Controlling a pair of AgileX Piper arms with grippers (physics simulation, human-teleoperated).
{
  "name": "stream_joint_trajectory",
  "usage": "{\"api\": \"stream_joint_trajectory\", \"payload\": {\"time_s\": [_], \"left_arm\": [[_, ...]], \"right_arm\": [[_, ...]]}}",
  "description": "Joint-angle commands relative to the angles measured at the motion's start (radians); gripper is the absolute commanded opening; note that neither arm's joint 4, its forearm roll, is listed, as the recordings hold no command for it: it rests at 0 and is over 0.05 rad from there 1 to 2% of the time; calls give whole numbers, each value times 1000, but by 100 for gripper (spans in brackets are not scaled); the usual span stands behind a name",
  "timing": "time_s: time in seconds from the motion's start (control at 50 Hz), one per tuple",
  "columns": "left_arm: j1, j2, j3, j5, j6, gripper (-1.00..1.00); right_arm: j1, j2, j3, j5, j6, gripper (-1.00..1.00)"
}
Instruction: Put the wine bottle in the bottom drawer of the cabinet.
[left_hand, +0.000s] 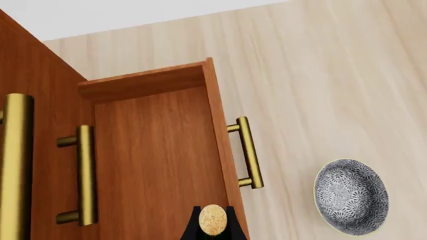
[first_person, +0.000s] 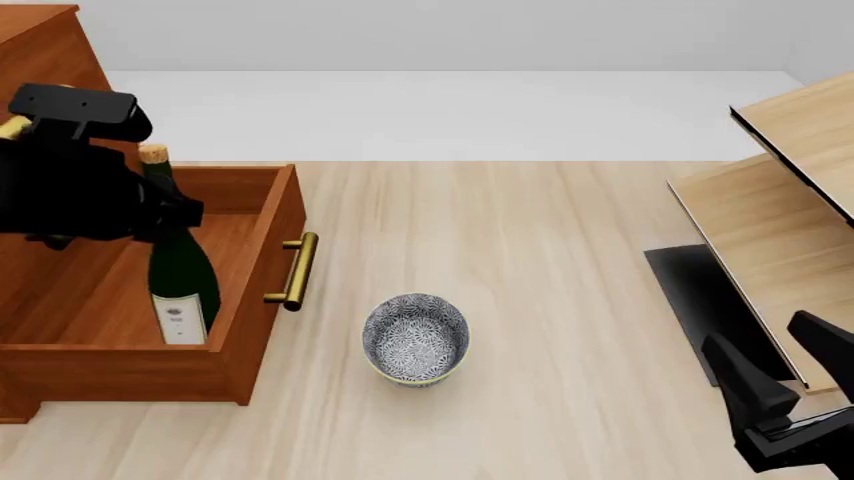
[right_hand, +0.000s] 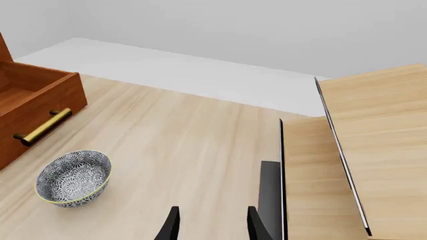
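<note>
Bottle upright in the drawer
My left gripper (first_person: 171, 215) clamps the wine bottle (first_person: 182, 275) inside the bottom drawer (first_person: 254, 290); my right gripper (right_hand: 210, 222), at four o'clock, gapes empty.

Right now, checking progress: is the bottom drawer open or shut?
Open: the bottom drawer is pulled out, with the wine bottle standing upright inside.

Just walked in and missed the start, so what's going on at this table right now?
The left gripper holds the wine bottle upright by its neck, inside the pulled-out bottom drawer of the cabinet. Whether the bottle's base already touches the drawer floor is unclear. The right gripper is open and idle on the other side, near the light-wood shelf unit. A patterned bowl sits on the table in front of the drawer.
</note>
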Motion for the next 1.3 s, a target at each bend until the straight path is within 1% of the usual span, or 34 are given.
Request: {"api": "stream_joint_trajectory", "payload": {"time_s": [0.02, 0.06, 0.1, 0.12, 0.16, 0.28, 0.32, 0.36, 0.4, 0.42, 0.46, 0.52, 0.54, 0.58, 0.6, 0.62, 0.66, 0.7, 0.72, 0.76, 0.78, 0.86, 0.98, 1.18, 1.28, 1.3], "left_arm": [[-3, 42, -21, -67, -23, -100], [-9, 55, -19, -76, -37, -100], [0, 64, -20, -86, -28, -100], [-11, 70, -20, -89, -43, -100], [0, 81, -24, -95, -31, -100], [-9, 104, -28, -112, -45, -100], [3, 120, -31, -120, -40, -100], [-9, 135, -33, -128, -59, -100], [2, 157, -41, -140, -51, -100], [-7, 159, -41, -142, -64, -100], [9, 180, -47, -149, -49, -100], [5, 190, -54, -153, -57, -100], [12, 197, -56, -158, -49, -100], [1, 206, -54, -164, -63, -100], [10, 214, -56, -168, -54, -100], [-4, 214, -55, -172, -80, -100], [20, 235, -63, -179, -60, -100], [8, 239, -58, -184, -76, -100], [15, 246, -59, -187, -67, -100], [11, 251, -58, -191, -79, -100], [26, 261, -63, -194, -65, -100], [35, 280, -69, -201, -76, -100], [59, 305, -79, -210, -70, -100], [76, 338, -65, -241, -84, -100], [95, 356, -62, -254, -75, -100], [84, 355, -58, -257, -86, -100]], "right_arm": [[0, -3, 0, 3, 1, 100], [0, 2, 0, -2, 0, 100], [1, -1, 0, 1, 0, 100], [0, 4, 0, -3, 0, 100], [0, 6, 0, -5, -1, 100], [3, 17, 0, -13, -1, 100], [3, 19, 0, -14, -1, 100], [3, 21, 0, -15, -1, 100], [4, 27, 0, -19, -1, 100], [4, 29, 0, -22, -2, 100], [3, 30, 0, -22, -2, 100], [3, 22, 0, -13, -3, 100], [3, 12, 0, -4, -2, 100], [3, 10, 0, -1, -4, 100], [4, 11, 0, -1, -4, 100], [4, 12, 0, -3, -4, 100], [5, 17, 0, -5, -5, 100], [5, 17, 0, -6, -6, 100], [5, 15, 0, -4, -5, 100], [5, 24, 0, -12, -6, 100], [4, 25, 0, -14, -6, 100], [3, 20, 0, -9, -6, 100], [3, 25, 0, -12, -7, 100], [2, 33, 0, -19, -8, 100], [3, 38, 0, -24, -8, 100], [3, 38, 0, -24, -7, 100]]}}
